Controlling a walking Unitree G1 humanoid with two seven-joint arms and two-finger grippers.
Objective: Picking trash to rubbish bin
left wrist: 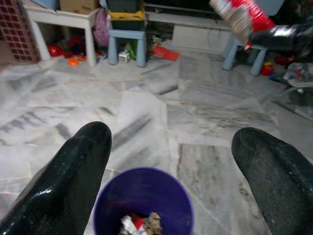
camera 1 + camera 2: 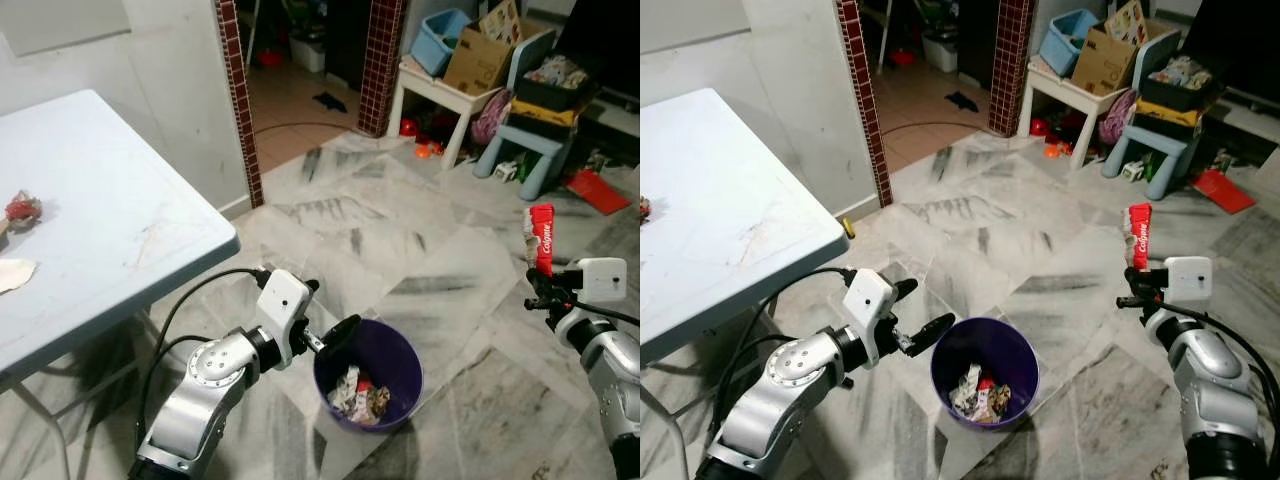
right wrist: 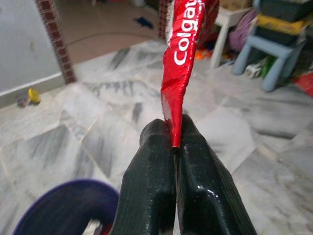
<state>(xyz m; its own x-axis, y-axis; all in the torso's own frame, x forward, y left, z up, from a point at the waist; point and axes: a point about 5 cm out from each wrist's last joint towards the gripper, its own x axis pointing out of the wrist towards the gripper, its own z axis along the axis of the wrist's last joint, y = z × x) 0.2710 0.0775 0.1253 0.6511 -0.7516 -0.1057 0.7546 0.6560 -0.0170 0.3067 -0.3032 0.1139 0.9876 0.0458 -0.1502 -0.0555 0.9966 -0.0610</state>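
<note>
A purple rubbish bin (image 2: pixel 368 372) stands on the marble floor with crumpled wrappers in its bottom. My left gripper (image 2: pixel 332 330) hangs open just left of the bin's rim; in the left wrist view its two fingertips (image 1: pixel 78 166) straddle the bin (image 1: pixel 142 200). My right gripper (image 3: pixel 172 147) is shut on the lower end of a red Colgate toothpaste box (image 2: pixel 541 237), held upright to the right of the bin and well above the floor. On the white table (image 2: pixel 110 230) at the left lie a red crumpled wrapper (image 2: pixel 21 210) and a pale scrap (image 2: pixel 14 274).
A brick pillar (image 2: pixel 240 100) rises behind the table's corner. At the back right stand a small white table with a cardboard box (image 2: pixel 478 55) and a blue child's chair (image 2: pixel 535 120) piled with clutter. Toys lie on the floor beneath them.
</note>
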